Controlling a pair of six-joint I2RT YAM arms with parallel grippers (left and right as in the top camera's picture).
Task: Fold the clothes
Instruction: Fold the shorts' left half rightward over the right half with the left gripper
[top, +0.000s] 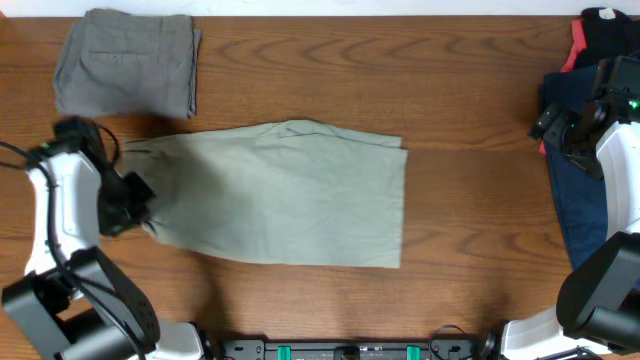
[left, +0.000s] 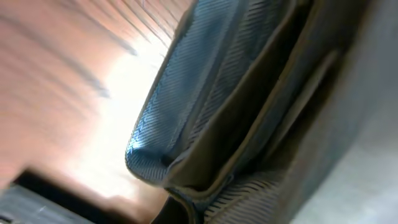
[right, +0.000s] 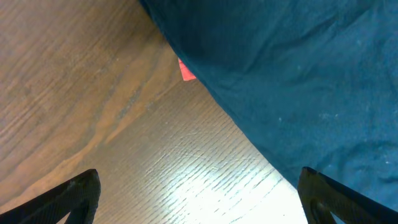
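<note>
The pale khaki shorts (top: 290, 195) lie spread flat across the middle of the table, folded in half lengthwise. My left gripper (top: 140, 207) is at their left end and is shut on the waistband edge. The left wrist view is filled by that bunched, stitched fabric (left: 249, 93) very close up, lifted off the wood; the fingers are hidden. My right gripper (top: 560, 125) is open and empty, well above the table over the left edge of a navy garment (right: 298, 74).
Folded darker grey shorts (top: 125, 62) lie at the back left. At the right edge lies a pile: a navy garment (top: 580, 200), a red one (top: 572, 58) and a black one (top: 610, 28). A red corner (right: 186, 70) peeks from under the navy cloth.
</note>
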